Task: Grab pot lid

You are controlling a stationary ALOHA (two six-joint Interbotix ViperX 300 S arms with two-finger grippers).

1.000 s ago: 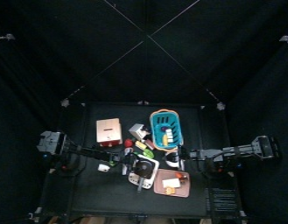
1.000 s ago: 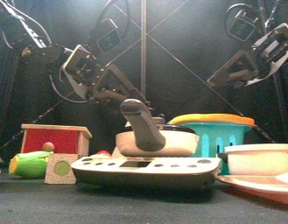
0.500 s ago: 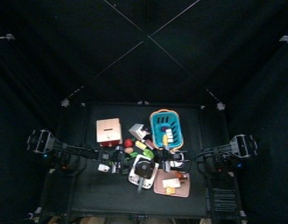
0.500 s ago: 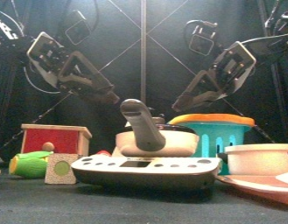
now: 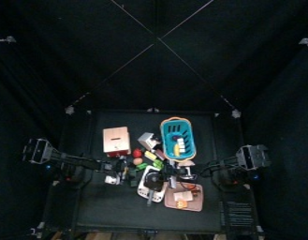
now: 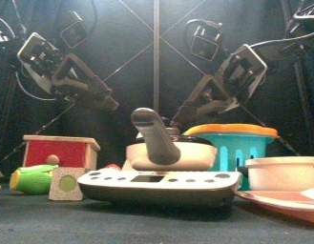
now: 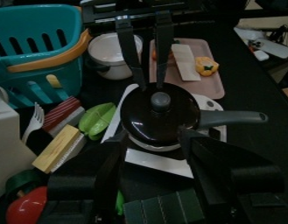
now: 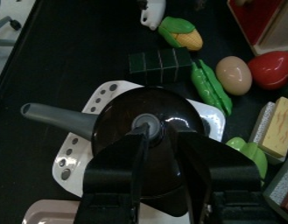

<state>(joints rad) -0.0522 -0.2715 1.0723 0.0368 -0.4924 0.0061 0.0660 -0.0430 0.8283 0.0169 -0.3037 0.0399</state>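
Observation:
A cream-white pot (image 6: pixel 172 152) with a long handle stands on a white stove board in the middle of the table. Its dark pot lid (image 8: pixel 152 131) (image 7: pixel 158 114) (image 5: pixel 153 178) has a round knob on top. My right gripper (image 8: pixel 161 147) (image 7: pixel 143 66) (image 6: pixel 185 112) hangs just above the lid, open, one jaw over the knob and the other to its side, touching nothing. My left gripper (image 7: pixel 158 162) (image 6: pixel 106 98) (image 5: pixel 119 172) stays wide open, higher and to the left of the pot, holding nothing.
A teal basket (image 6: pixel 236 148) (image 7: pixel 35 44) stands right behind the pot. A red wooden box (image 6: pixel 60 151) sits at the left, and a white bowl (image 7: pixel 111 54) and pink tray (image 7: pixel 187 61) at the right. Toy green beans (image 8: pixel 210 83), an egg (image 8: pixel 234 74) and a tomato (image 8: pixel 272 68) crowd the pot's side.
The right arm has come down and in toward the pot. The right gripper, shut a second ago, has opened over the lid. The left gripper stayed open.

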